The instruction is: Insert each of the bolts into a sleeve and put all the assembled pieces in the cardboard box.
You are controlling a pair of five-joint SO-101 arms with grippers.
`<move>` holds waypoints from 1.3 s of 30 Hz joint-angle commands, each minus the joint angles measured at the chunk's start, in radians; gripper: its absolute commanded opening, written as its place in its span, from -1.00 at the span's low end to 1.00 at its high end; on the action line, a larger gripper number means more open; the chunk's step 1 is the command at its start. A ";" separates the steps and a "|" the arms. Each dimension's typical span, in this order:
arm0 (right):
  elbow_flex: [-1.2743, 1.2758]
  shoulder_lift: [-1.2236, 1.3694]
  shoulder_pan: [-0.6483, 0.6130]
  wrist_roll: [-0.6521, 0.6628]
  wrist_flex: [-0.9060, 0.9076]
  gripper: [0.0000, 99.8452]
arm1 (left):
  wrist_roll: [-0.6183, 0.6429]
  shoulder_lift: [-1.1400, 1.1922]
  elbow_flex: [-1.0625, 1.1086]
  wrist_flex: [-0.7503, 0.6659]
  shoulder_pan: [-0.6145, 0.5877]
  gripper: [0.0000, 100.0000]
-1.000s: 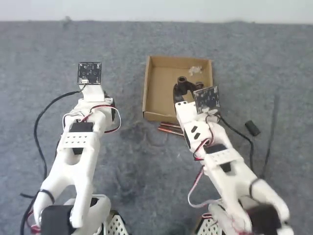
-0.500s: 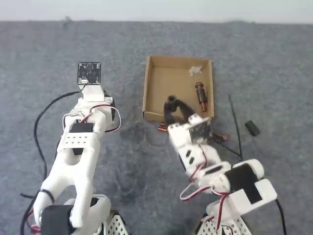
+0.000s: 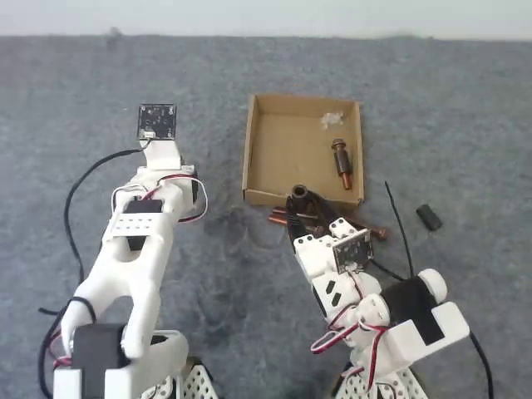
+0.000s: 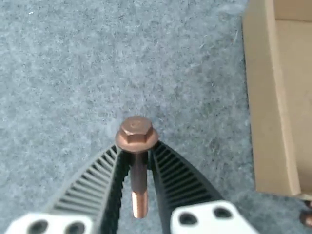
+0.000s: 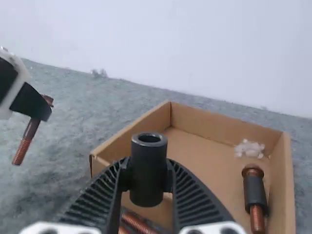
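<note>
Bolt point(image 4: 136, 134) in left gripper point(image 4: 137, 151); sleeve point(image 5: 148, 163) (upright), right gripper point(image 5: 147, 173).

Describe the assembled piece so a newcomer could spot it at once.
Find the open cardboard box in the middle of the grey table. Inside, along the wall on the right arm's side, lies the assembled piece. Unlike the loose copper bolts outside the box, its copper shank is sheathed in black.

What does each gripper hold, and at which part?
Left gripper: copper bolt, by the shank below its head. Right gripper: black sleeve, by its middle.
</note>
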 commanded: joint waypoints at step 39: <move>0.015 -0.002 -0.016 -0.008 0.136 -0.99 | 0.222 -0.827 0.306 -0.044 0.448 -0.98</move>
